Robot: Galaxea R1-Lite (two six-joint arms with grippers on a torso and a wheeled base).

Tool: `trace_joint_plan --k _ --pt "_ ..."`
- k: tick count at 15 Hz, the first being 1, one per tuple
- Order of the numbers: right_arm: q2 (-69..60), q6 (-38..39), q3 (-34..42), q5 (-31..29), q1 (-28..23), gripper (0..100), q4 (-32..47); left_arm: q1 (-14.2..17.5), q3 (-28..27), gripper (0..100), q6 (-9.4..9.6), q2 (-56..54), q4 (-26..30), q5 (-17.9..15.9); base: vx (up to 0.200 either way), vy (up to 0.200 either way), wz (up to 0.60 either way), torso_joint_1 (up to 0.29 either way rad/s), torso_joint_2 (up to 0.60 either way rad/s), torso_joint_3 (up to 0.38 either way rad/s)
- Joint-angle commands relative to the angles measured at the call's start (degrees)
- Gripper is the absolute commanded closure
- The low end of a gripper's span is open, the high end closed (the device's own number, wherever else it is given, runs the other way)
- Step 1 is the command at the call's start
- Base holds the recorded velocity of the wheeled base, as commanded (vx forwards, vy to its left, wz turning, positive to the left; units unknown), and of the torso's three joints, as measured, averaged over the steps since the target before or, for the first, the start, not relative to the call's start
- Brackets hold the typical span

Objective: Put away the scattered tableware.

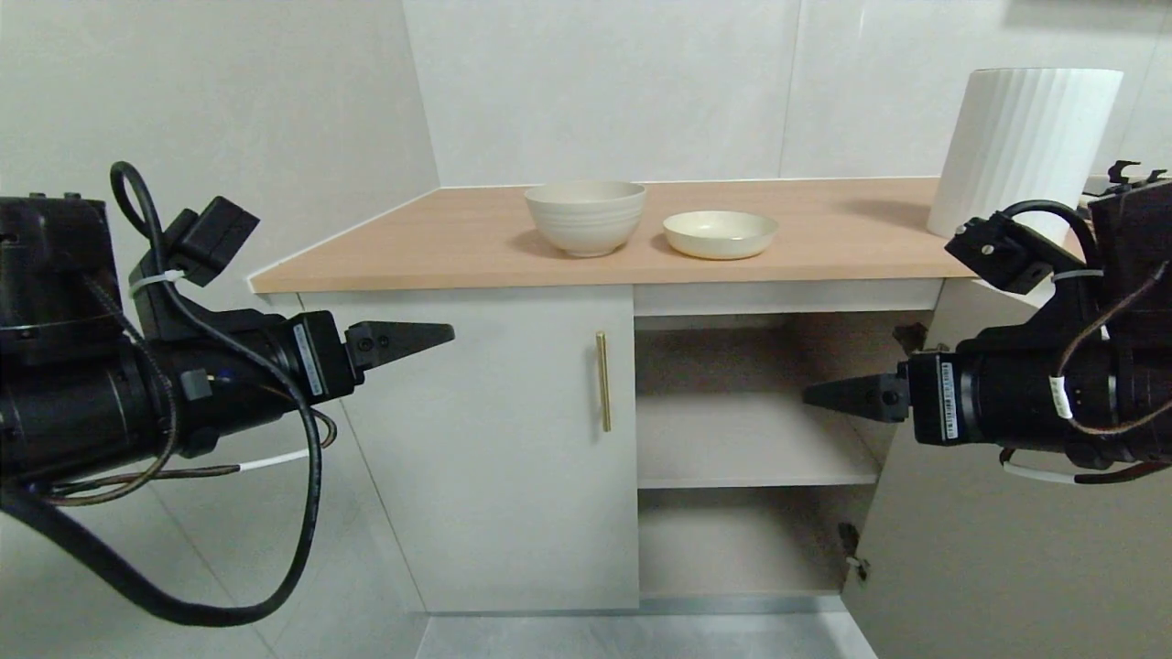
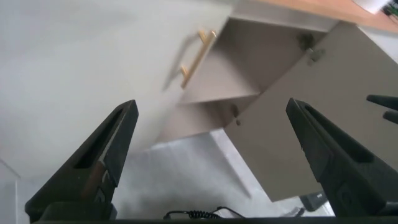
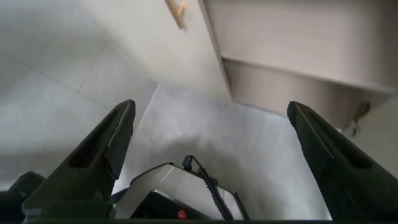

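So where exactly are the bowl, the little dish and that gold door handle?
bowl [image 1: 585,224], head view, on its ribbed outer wall.
dish [image 1: 720,231], head view, inside its shallow hollow.
gold door handle [image 1: 602,381], head view, midway down the bar.

Bright, even light; soft shadow lies left of the bowl [image 1: 584,216].

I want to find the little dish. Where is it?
In the head view, the shallow dish sits on the countertop, just right of the bowl, above the open cupboard.
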Motion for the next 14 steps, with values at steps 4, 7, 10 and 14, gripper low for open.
trace_joint_plan --k 4,7,10,14 --pt "-1.64 -0.1 1.17 0.28 0.03 0 -0.34 -0.01 -0.09 0 -0.04 0.37 -0.06 -0.1 0.2 0.0 0.0 0.0 0.01 0.002" --pt "-1.64 -0.19 1.26 0.37 0.12 0 -0.25 -0.01 -0.01 0 -0.04 0.37 -0.06 -0.1 0.133 0.0 0.0 0.003 0.0 -0.005" --pt "-1.81 -0.27 1.44 0.28 0.12 0 -0.34 -0.01 -0.01 0 -0.3 -0.15 -0.15 -1.06 0.0 0.0 0.0 0.0 0.0 0.0" --pt "-1.72 -0.36 1.44 0.01 0.12 0 -0.34 -0.01 0.08 0 -0.47 -0.5 -0.24 -1.59 0.0 0.0 0.0 0.0 0.0 0.0"
